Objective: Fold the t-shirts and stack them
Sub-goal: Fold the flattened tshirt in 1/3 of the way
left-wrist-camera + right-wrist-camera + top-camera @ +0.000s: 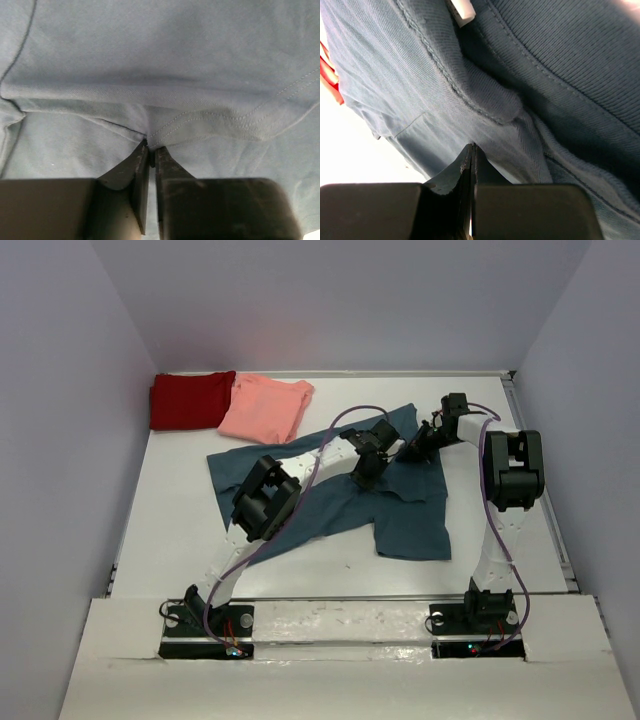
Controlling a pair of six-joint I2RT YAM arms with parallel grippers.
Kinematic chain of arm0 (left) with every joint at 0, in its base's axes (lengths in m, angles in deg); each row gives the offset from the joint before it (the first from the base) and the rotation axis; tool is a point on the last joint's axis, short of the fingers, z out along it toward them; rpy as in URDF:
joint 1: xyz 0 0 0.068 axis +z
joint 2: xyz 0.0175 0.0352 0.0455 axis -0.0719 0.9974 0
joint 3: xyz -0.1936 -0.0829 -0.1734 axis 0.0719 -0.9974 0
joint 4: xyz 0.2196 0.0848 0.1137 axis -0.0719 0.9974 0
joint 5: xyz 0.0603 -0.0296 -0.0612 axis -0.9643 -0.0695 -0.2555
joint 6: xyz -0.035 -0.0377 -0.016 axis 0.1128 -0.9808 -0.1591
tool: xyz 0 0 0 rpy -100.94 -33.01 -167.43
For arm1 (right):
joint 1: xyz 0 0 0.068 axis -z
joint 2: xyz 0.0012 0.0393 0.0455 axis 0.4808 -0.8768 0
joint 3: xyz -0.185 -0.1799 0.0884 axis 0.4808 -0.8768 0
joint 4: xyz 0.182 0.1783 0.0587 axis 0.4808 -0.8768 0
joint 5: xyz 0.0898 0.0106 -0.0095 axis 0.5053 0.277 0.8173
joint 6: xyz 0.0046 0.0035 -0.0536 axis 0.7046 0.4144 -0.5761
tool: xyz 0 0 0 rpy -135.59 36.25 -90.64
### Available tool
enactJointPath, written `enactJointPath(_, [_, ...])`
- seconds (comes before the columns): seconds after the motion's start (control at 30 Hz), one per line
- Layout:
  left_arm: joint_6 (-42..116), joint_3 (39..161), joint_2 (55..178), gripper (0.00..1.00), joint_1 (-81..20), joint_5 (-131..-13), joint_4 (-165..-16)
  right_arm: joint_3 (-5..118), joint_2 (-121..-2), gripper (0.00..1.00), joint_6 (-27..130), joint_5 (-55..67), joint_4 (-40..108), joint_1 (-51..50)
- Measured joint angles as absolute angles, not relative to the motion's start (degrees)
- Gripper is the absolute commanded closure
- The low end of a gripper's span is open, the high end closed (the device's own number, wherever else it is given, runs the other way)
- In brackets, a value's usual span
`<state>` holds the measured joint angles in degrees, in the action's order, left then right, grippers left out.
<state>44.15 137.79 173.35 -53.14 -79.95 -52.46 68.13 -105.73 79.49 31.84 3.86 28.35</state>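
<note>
Three t-shirts are lying on one table (170, 530): one teal-blue t-shirt (410, 525) is spreading across the middle, and one dark red t-shirt (190, 400) and one salmon-pink t-shirt (265, 408) are sitting just beyond the teal-blue t-shirt's far left corner. Two arms are reaching over the teal-blue t-shirt, one left arm (265, 502) and one right arm (512, 472), each carrying one gripper, making two: the left gripper (151, 148) and the right gripper (472, 146). One white part of the left gripper is showing beside the teal-blue t-shirt's one ribbed collar (560, 65).
</note>
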Motion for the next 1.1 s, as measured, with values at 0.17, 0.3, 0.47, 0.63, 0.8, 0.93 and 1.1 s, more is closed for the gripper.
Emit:
enactJointPath(0.17, [44.06,137.79,173.35,0.90,-53.16,-81.04,-52.46,68.13,-105.73,1.00,79.34,31.86,3.86,28.37])
enactJointPath(0.3, [44.06,137.77,173.35,0.90,-53.16,-81.28,-52.46,68.39,-105.95,1.00,79.34,32.10,3.59,28.53])
enactJointPath(0.47, [43.95,136.67,172.37,0.90,-53.14,-81.28,-52.26,69.49,-106.84,1.00,79.32,33.02,2.50,28.81])
enactJointPath(0.63, [43.78,135.34,170.23,0.89,-53.14,-81.24,-51.72,70.16,-107.30,1.00,79.34,33.20,1.85,28.88])
enactJointPath(0.8, [43.54,135.25,168.63,0.84,-53.14,-81.00,-51.43,70.27,-107.43,1.00,79.34,33.37,1.76,28.92])
enactJointPath(0.93, [43.34,135.19,168.28,0.72,-53.11,-79.99,-51.24,70.27,-107.50,1.00,79.34,33.61,1.76,29.01])
enactJointPath(1.1, [43.12,134.40,168.28,0.66,-53.14,-77.31,-49.57,70.32,-107.56,1.00,79.34,33.74,1.71,29.03])
